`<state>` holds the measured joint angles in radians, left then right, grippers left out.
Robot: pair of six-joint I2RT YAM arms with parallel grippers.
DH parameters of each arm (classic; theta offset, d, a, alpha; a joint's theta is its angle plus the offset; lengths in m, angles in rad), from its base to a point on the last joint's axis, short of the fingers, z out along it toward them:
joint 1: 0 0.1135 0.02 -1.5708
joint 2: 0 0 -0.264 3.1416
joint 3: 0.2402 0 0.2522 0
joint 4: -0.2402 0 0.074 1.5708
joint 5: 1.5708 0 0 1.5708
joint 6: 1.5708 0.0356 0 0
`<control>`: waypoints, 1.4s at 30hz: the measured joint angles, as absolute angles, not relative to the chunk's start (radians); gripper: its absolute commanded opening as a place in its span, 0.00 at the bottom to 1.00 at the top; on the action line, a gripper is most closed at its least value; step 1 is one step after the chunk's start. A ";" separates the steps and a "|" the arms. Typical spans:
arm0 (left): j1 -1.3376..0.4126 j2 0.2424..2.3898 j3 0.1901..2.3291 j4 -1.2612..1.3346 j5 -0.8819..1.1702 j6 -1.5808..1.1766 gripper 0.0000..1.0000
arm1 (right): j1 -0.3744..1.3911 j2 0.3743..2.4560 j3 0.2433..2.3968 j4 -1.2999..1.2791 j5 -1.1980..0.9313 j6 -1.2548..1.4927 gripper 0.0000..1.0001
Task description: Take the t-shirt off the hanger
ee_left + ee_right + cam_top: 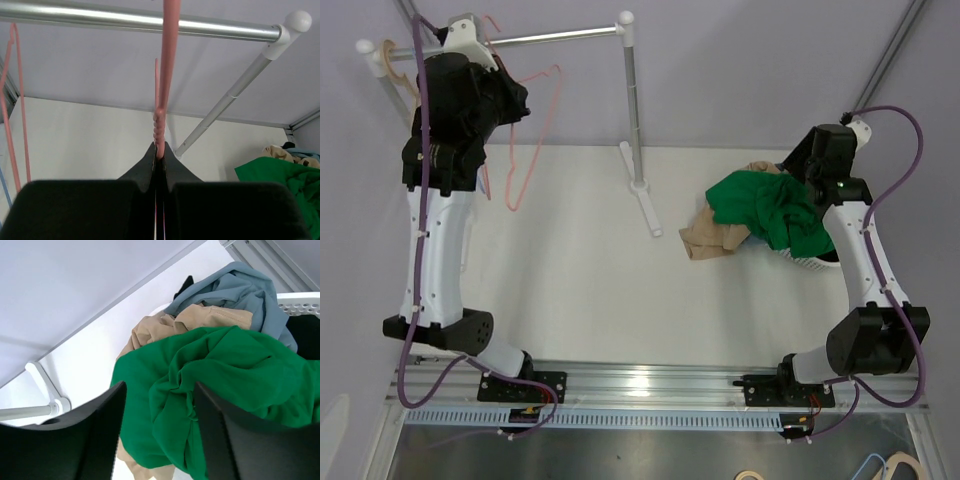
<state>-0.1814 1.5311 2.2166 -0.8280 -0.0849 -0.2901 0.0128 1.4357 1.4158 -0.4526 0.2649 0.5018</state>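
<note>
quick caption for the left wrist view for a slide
Left gripper shut on a bare pink hanger under the metal rail, green garment heaped at far right.

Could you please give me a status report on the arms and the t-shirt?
Left gripper shut on bare pink hanger at the rail. Right gripper open above green t-shirt, which lies on the clothes pile. Nothing blocking.
</note>
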 measured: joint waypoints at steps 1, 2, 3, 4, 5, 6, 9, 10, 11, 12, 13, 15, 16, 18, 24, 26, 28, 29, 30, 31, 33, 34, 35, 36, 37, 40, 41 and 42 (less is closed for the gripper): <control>-0.176 1.541 2.215 -0.819 -0.075 -0.283 0.01 | 0.013 1.436 1.425 -0.459 0.265 0.497 0.68; -0.171 1.552 2.214 -0.808 -0.067 -0.278 0.01 | 0.013 1.436 1.430 -0.462 0.265 0.497 0.70; -0.163 1.562 2.210 -0.790 -0.057 -0.275 0.01 | 0.013 1.434 1.430 -0.463 0.265 0.494 0.75; -0.155 1.570 2.204 -0.772 -0.043 -0.270 0.01 | 0.013 1.431 1.430 -0.464 0.264 0.494 0.76; -0.149 1.576 2.197 -0.759 -0.030 -0.268 0.01 | 0.013 1.428 1.428 -0.464 0.262 0.494 0.77; -0.142 1.583 2.191 -0.743 -0.017 -0.267 0.01 | 0.013 1.420 1.423 -0.464 0.261 0.493 0.77; -0.138 1.604 2.188 -0.702 -0.002 -0.260 0.01 | 0.013 1.390 1.409 -0.462 0.253 0.492 0.78; -0.138 1.609 2.188 -0.687 0.000 -0.258 0.01 | 0.013 1.381 1.406 -0.461 0.249 0.491 0.79; -0.138 1.615 2.188 -0.669 0.000 -0.253 0.01 | 0.013 1.371 1.406 -0.459 0.249 0.488 0.79; -0.138 1.621 2.188 -0.649 0.000 -0.250 0.01 | 0.013 1.362 1.406 -0.458 0.246 0.485 0.79; -0.138 1.628 2.188 -0.633 0.000 -0.245 0.01 | 0.013 1.354 1.406 -0.456 0.246 0.482 0.79; -0.138 1.652 2.205 -0.605 -0.009 -0.233 0.01 | 0.013 1.335 1.406 -0.453 0.245 0.473 0.82; -0.138 1.673 2.226 -0.603 -0.018 -0.225 0.01 | 0.013 1.328 1.406 -0.450 0.242 0.469 0.82; -0.138 1.723 2.277 -0.591 -0.041 -0.207 0.01 | 0.013 1.313 1.406 -0.448 0.237 0.462 0.82; -0.129 1.830 2.321 -0.559 -0.101 -0.173 0.01 | 0.014 1.283 1.405 -0.436 0.200 0.453 0.83; -0.124 1.853 2.321 -0.551 -0.106 -0.170 0.01 | 0.016 1.274 1.401 -0.435 0.191 0.450 0.83; -0.121 1.874 2.322 -0.540 -0.113 -0.163 0.01 | 0.019 1.261 1.387 -0.435 0.186 0.447 0.83; -0.121 1.881 2.323 -0.537 -0.118 -0.162 0.01 | 0.019 1.254 1.378 -0.434 0.184 0.445 0.83; -0.120 1.888 2.323 -0.534 -0.123 -0.159 0.02 | 0.019 1.246 1.368 -0.434 0.181 0.443 0.83; -0.120 1.893 2.323 -0.532 -0.129 -0.158 0.01 | 0.020 1.240 1.360 -0.434 0.176 0.443 0.83; -0.117 1.900 2.323 -0.532 -0.133 -0.158 0.01 | 0.023 1.232 1.351 -0.435 0.169 0.441 0.83; -0.114 1.902 2.321 -0.530 -0.135 -0.159 0.01 | 0.024 1.230 1.348 -0.435 0.166 0.441 0.84; -0.112 1.902 2.318 -0.525 -0.138 -0.159 0.01 | 0.025 1.227 1.346 -0.434 0.163 0.440 0.84; -0.110 1.902 2.314 -0.519 -0.141 -0.160 0.01 | 0.025 1.225 1.344 -0.434 0.161 0.440 0.84; -0.109 1.902 2.308 -0.512 -0.146 -0.163 0.01 | 0.028 1.223 1.342 -0.435 0.159 0.440 0.84; -0.107 1.902 2.292 -0.499 -0.155 -0.175 0.04 | 0.035 1.219 1.339 -0.434 0.155 0.440 0.84; -0.107 1.902 2.288 -0.500 -0.156 -0.178 0.06 | 0.039 1.218 1.339 -0.434 0.155 0.440 0.84; -0.107 1.902 2.286 -0.500 -0.156 -0.184 0.08 | 0.043 1.218 1.339 -0.433 0.155 0.440 0.84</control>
<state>-0.1066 1.9018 2.2856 -0.4995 -0.1562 -0.1844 0.0433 1.2179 1.3392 -0.4328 0.1551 0.4404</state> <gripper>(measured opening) 0.050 0.840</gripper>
